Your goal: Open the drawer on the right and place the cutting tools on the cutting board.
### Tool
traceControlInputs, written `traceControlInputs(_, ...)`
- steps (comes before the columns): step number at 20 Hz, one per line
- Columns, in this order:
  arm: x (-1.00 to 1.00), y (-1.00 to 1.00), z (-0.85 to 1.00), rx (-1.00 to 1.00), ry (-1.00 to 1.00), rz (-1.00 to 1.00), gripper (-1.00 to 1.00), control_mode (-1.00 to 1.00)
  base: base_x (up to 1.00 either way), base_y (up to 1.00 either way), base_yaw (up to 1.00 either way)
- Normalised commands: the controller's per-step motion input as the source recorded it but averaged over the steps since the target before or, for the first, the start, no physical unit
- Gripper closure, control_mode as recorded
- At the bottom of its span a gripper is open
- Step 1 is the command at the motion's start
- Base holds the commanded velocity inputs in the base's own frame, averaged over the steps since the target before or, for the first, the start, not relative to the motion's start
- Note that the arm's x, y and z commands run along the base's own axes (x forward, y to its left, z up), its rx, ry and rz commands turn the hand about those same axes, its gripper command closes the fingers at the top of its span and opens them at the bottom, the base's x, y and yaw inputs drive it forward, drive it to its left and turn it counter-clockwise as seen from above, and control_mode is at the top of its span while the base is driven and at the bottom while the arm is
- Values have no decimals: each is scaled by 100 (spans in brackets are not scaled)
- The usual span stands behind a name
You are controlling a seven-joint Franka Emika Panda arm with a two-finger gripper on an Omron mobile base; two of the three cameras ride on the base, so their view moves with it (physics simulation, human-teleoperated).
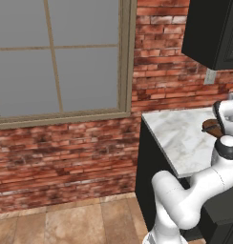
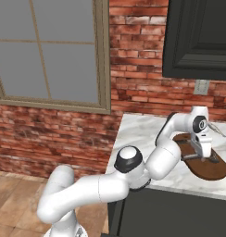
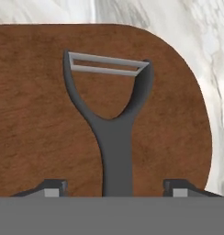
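Pincer [image 3: 112, 189] above the board, its two dark tips spread wide to either side of the peeler's stem with clear daylight between each tip and the stem, so nothing is pinched. The peeler [image 3: 114, 137], a Y-shaped cutting tool with a dark grey handle and a silver blade bridging its fork at 12 o'clock, lies flat on the reddish-brown cutting board [image 3: 36, 124], its handle running toward 6 o'clock between the tips. The board's rounded end sits at 3 o'clock, with white-grey marble counter [image 3: 215, 69] beyond it at 1 to 4 o'clock. In the right base view the pincer [image 2: 201, 149] hangs low over the middle of the board [image 2: 212, 171], which lies on the counter [image 2: 133, 134] under a dark wall cabinet [image 2: 198, 37]; a second slim tool [image 2: 216, 128] appears to rest on the counter at 1 o'clock from the wrist, off the board, though its outline is too thin to be sure. Judged hazards: the tips sit close to the handle, so a sideways or tilted retreat could clip the stem and drag or spin the peeler toward the board's rounded edge; a straight lift along the pincer's axis avoids this. If the slim tool is a cutting tool, the task remains unfinished, and reaching for it across the board risks sweeping the peeler off.
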Motion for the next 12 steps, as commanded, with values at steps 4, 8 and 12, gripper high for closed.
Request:
traceControlInputs(4, 0, 0, 0, 0, 0, 0, -100, -100, 0, 0, 0)
traceControlInputs(8, -3, 19, 9, 0, -3, 0, -100, -100, 0, 0, 0)
traceControlInputs(12, 0, 47, 18, 0, -9, 0, -100, -100, 0, 0, 0)
